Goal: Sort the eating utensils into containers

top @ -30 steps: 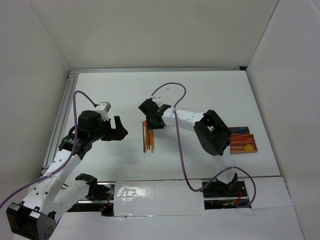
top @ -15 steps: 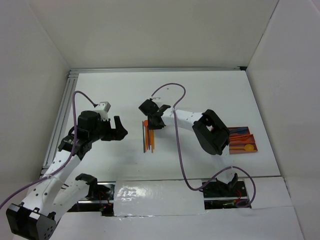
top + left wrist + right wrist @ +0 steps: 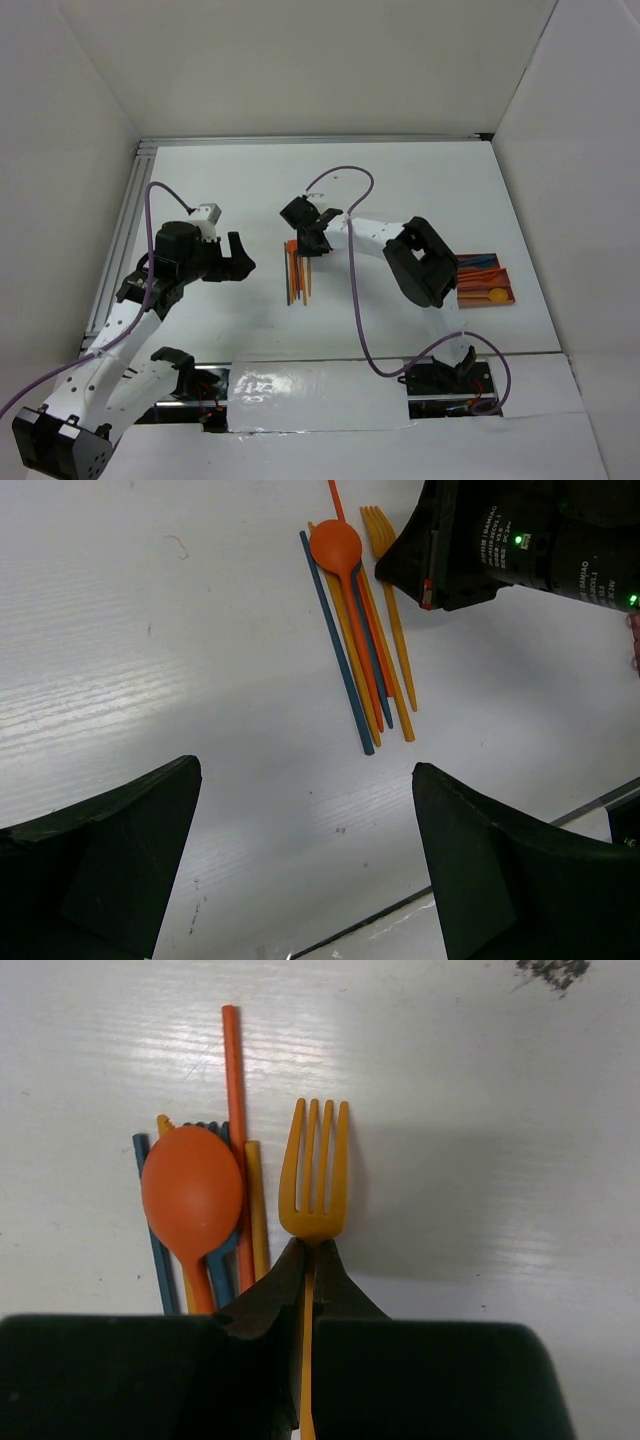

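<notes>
A bundle of eating utensils [image 3: 298,275] lies mid-table: an orange spoon [image 3: 192,1192], a yellow-orange fork [image 3: 315,1175], orange sticks [image 3: 233,1080] and blue sticks [image 3: 340,670]. My right gripper [image 3: 310,1250] is shut on the fork's neck, just below the tines, at the bundle's far end [image 3: 308,245]. To the left of the bundle, my left gripper [image 3: 240,258] hovers open and holds nothing [image 3: 305,780]. The container [image 3: 505,300], a reddish-brown tray with utensils in it, sits at the right.
White walls enclose the table on three sides. A purple cable [image 3: 355,300] loops from the right arm across the table. The right arm's dark body [image 3: 520,540] fills the top right of the left wrist view.
My right gripper has closed onto the fork's neck. The left arm and the bundle have not moved.
</notes>
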`<state>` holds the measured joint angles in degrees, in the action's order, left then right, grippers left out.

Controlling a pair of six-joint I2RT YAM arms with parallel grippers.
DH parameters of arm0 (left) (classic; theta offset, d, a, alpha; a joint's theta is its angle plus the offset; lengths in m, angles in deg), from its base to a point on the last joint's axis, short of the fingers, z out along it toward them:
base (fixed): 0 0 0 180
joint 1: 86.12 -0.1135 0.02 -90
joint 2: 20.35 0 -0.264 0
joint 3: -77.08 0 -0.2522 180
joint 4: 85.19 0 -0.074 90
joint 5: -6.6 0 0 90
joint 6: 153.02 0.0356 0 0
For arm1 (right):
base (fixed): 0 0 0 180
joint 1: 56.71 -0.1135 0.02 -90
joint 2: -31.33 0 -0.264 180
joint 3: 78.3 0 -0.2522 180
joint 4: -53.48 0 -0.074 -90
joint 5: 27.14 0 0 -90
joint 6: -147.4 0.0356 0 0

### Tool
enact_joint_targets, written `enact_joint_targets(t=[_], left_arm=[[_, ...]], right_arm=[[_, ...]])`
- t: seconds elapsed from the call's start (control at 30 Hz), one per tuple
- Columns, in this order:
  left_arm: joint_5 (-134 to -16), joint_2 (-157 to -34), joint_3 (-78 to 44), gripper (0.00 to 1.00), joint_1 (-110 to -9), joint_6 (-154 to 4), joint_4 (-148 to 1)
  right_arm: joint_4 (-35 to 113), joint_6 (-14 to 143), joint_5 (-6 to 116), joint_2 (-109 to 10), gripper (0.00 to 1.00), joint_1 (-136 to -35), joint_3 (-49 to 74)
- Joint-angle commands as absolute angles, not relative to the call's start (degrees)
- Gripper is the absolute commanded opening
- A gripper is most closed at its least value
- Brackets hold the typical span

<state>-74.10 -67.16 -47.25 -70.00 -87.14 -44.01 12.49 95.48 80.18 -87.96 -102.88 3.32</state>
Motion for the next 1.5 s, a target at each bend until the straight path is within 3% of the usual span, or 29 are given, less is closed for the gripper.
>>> enact_joint_targets(t=[0.0, 0.17, 0.33, 0.5, 0.73, 1.07, 1.47], left_arm=[[-74.00, -67.29, -46.18, 1.00, -69.86, -86.32, -45.76], [-74.26, -66.85, -46.18, 1.00, -69.86, -86.23, -45.94], [-73.47, -66.58, -46.62, 1.00, -70.03, -86.05, -46.64], [-72.94, -67.46, -46.53, 1.00, -69.86, -86.31, -46.47], [-71.19, -69.04, -45.92, 1.00, -69.86, -86.84, -46.47], [-71.18, -70.27, -45.74, 1.00, -69.77, -87.02, -45.94], [-71.71, -67.81, -46.44, 1.00, -69.77, -87.11, -46.29]], right_arm=[[10.19, 96.42, 82.54, -87.69, 0.00, -100.31, 5.66], [3.25, 100.19, 85.17, -76.28, 0.00, -94.34, 6.81], [-9.66, 116.00, 95.01, -63.27, 0.00, -86.08, 10.32], [-14.51, 124.54, 97.66, -47.97, 0.00, -72.63, 25.25], [-11.26, 120.77, 95.29, -29.52, 0.00, -52.76, 41.25], [-2.39, 108.90, 90.20, -31.69, 0.00, -35.19, 45.57], [5.08, 107.49, 86.76, -32.92, 0.00, -32.62, 48.56]])
